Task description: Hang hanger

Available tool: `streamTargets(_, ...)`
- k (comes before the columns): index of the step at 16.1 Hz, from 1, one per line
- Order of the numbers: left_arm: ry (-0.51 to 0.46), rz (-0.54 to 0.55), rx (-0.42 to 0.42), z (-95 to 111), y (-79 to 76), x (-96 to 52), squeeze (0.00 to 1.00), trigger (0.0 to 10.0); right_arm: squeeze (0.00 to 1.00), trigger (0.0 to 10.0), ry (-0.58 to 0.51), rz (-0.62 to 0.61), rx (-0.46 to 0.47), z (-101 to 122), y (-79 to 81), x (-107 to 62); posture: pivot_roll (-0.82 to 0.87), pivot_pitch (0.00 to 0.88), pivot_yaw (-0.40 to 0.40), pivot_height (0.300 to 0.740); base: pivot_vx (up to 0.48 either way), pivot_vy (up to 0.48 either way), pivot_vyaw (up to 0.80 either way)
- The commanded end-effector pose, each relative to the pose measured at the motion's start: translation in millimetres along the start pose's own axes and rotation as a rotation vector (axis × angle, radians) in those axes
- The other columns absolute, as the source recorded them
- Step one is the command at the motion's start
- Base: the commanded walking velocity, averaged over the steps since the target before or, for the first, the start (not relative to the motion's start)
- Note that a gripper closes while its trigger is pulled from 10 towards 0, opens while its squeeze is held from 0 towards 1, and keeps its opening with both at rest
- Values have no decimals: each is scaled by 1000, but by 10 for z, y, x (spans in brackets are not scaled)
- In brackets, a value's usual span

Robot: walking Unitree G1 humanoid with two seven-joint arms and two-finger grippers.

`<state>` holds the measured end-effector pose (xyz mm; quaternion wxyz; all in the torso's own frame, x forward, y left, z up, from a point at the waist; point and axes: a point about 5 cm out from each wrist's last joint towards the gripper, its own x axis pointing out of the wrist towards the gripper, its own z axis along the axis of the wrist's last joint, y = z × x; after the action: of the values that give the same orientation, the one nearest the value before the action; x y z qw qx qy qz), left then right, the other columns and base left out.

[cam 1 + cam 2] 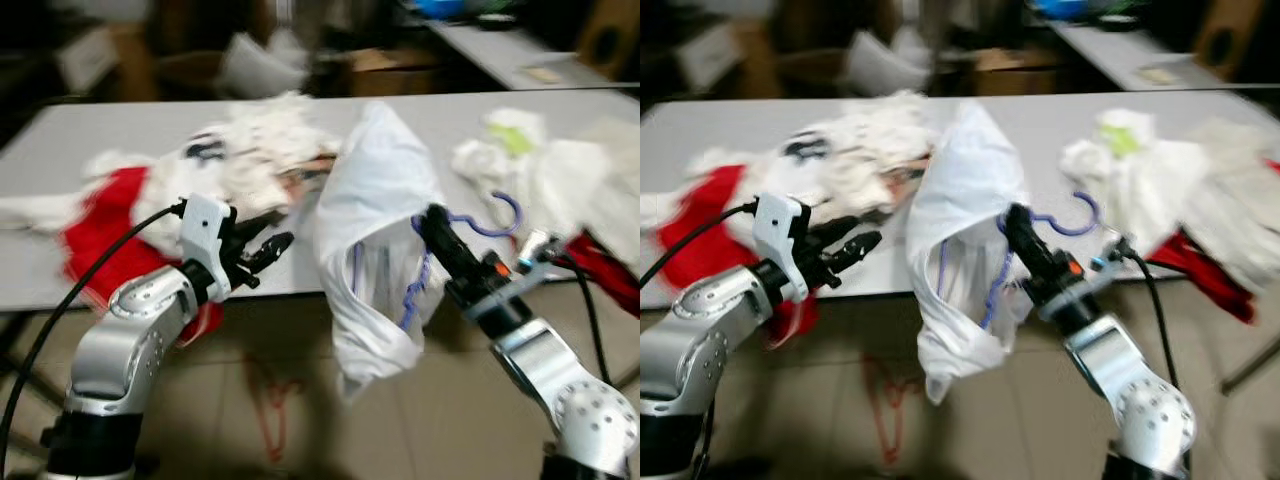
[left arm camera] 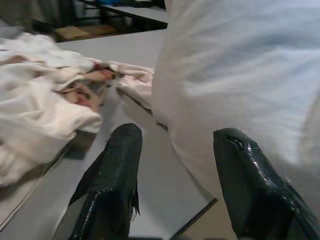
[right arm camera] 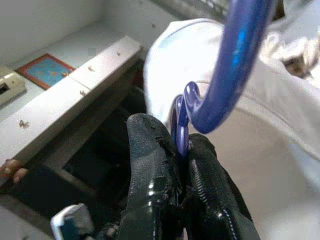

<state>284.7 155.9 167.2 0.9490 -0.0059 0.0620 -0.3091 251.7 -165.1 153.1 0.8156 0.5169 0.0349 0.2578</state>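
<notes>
Two grippers: right gripper (image 3: 182,165) clamps blue hanger (image 3: 235,65) neck, wrist-view detail; left gripper (image 2: 185,165) apart beside white shirt (image 1: 375,220).

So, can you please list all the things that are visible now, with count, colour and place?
hanger: one, blue-purple, held at its neck in front of the table edge, hook to the right
white garment: one, draped on the hanger, hanging down past the table edge
table: one, grey, in front of the robot
pile of clothes: one, mostly white, on the table at the left
red cloth: one, at the left table edge
light clothes: a heap, white with some green, on the table at the right
floor hanger: one, reddish, on the floor under the table
left gripper: jaws open, near the white garment
right gripper: jaws shut on the hanger
</notes>
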Motion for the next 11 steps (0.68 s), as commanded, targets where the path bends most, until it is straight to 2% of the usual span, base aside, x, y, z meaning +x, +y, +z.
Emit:
streamTargets(1, 2, 25, -5, -28, 0, -29, 0, 10000, 0, 10000, -11, 23, -12, 39, 64, -24, -150, 0, 25, 740, 0, 0, 800)
streamTargets(3, -3, 60, -22, -62, 20, -55, 0, 10000, 0, 10000, -15, 14, -18, 48, 65, -54, -148, 0, 25, 740, 0, 0, 800)
streamTargets(6, -22, 84, -11, -60, -52, -62, 0, 10000, 0, 10000, -38, -19, -23, 73, 51, -127, -141, 0, 10, 740, 0, 0, 800)
streamTargets(11, -11, 71, -5, -91, -104, -58, 0, 10000, 0, 10000, -39, -36, -30, 71, 52, -171, -146, 0, 8, 740, 0, -364, 800)
